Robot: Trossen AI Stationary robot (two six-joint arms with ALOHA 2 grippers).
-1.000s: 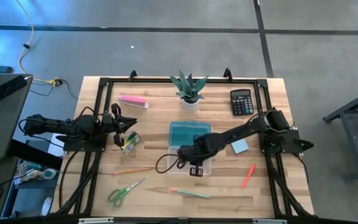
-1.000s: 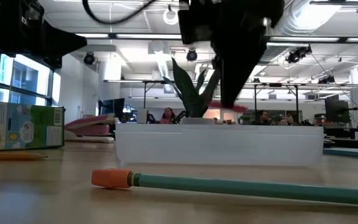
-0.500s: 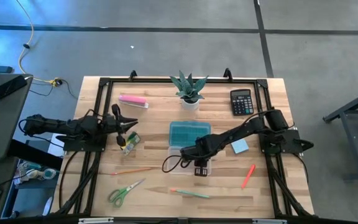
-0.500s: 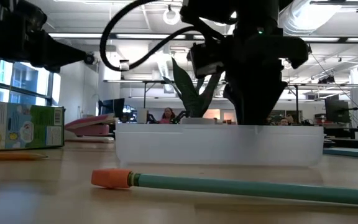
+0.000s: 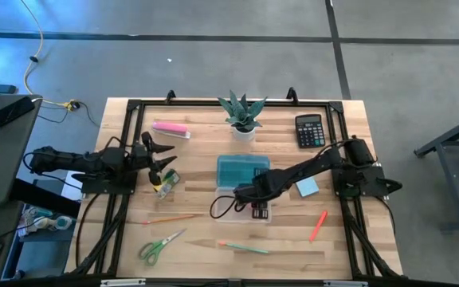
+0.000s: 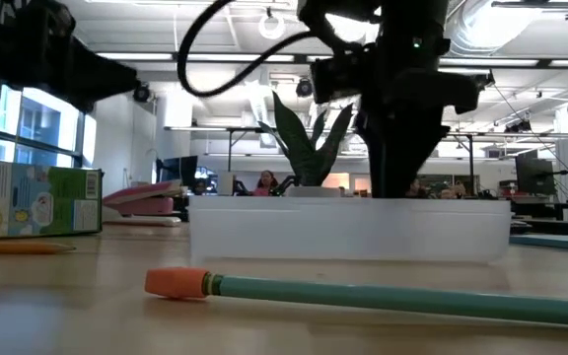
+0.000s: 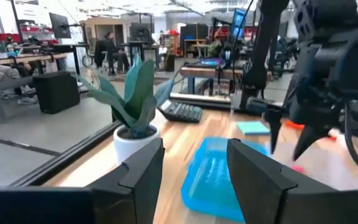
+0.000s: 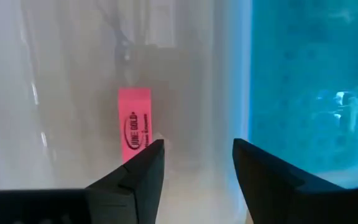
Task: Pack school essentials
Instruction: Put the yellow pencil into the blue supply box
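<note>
Our right claw (image 5: 258,209) hangs over the clear box (image 5: 245,212) in the middle of the worktop (image 5: 198,159), fingers apart and holding nothing. Its wrist view shows a pink eraser (image 8: 134,124) lying flat on the box floor just beyond the fingertips, free of them. Our left claw (image 5: 164,158) hovers at the left side, near the small green carton (image 5: 167,182), also parted and empty.

The rest of the essentials are not yet packed: the orange pencil (image 5: 170,218) and scissors (image 5: 160,245) lie near left, the green pencil (image 5: 244,248) near centre, the red pen (image 5: 319,226) near right, and the blue pad (image 5: 307,187) sits right of the box.

The risks we see:
- The right claw sits low inside the box. If it lifts at an angle, a finger could catch the wall and drag or tip the light box.
- The eraser lies just beside one fingertip, so a sideways move could flick it out or wedge it.
- The teal lid (image 5: 243,170) touches the box's far edge, and a knock to the box could shove it toward the plant (image 5: 242,116).
- The pencils are thin and flat on the wood, so a shallow grip may roll them away.
</note>
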